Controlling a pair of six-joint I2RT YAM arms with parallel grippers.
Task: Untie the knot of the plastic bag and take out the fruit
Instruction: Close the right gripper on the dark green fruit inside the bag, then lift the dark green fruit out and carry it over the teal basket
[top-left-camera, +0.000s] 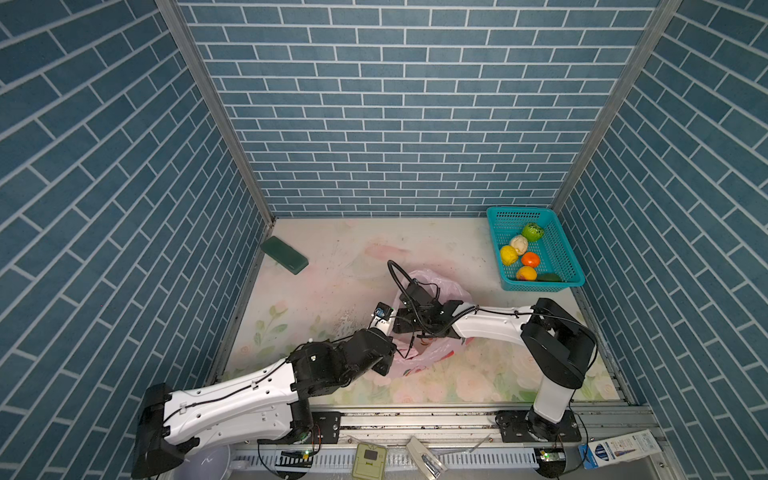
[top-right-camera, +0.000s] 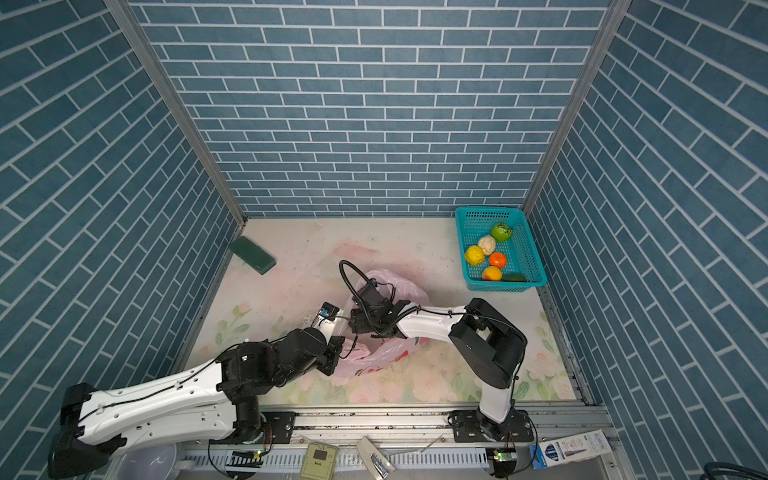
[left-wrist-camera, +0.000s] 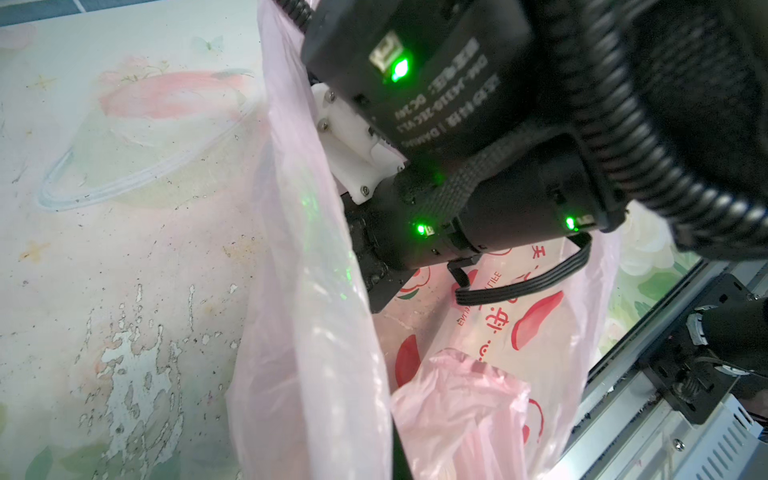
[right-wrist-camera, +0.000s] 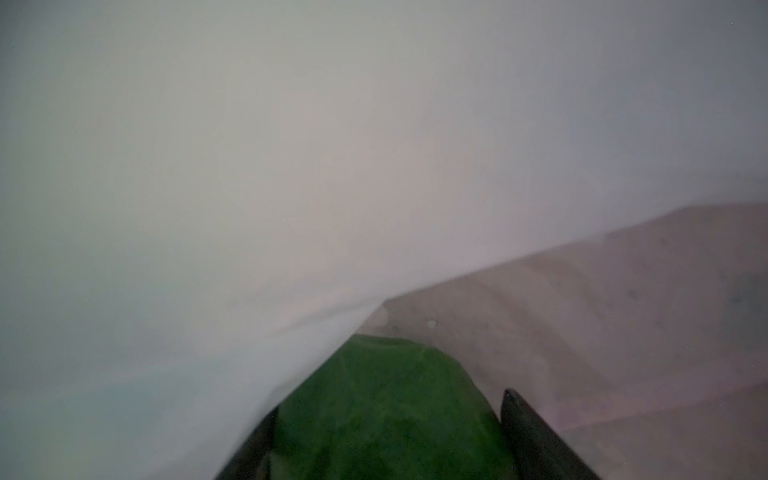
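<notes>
The pink plastic bag (top-left-camera: 451, 289) (top-right-camera: 386, 353) lies mid-table with its mouth held open. My left gripper (top-left-camera: 402, 351) (left-wrist-camera: 400, 457) is shut on the bag's near rim (left-wrist-camera: 457, 407), and bunched plastic covers its fingers. My right gripper (right-wrist-camera: 390, 403) reaches inside the bag, its fingers against both sides of a green fruit (right-wrist-camera: 386, 415). In both top views its wrist hides the fingers. Several fruits lie in the teal basket (top-left-camera: 540, 286): light green (top-left-camera: 532, 231), cream (top-left-camera: 518, 244), yellow (top-left-camera: 509, 254), orange (top-left-camera: 530, 259). The knot is out of view.
A dark green block (top-left-camera: 284, 254) lies at the back left by the wall. The basket sits in the back right corner. Blue brick walls close three sides. Small devices (top-left-camera: 370, 459) and a box (top-left-camera: 619, 449) lie beyond the front rail.
</notes>
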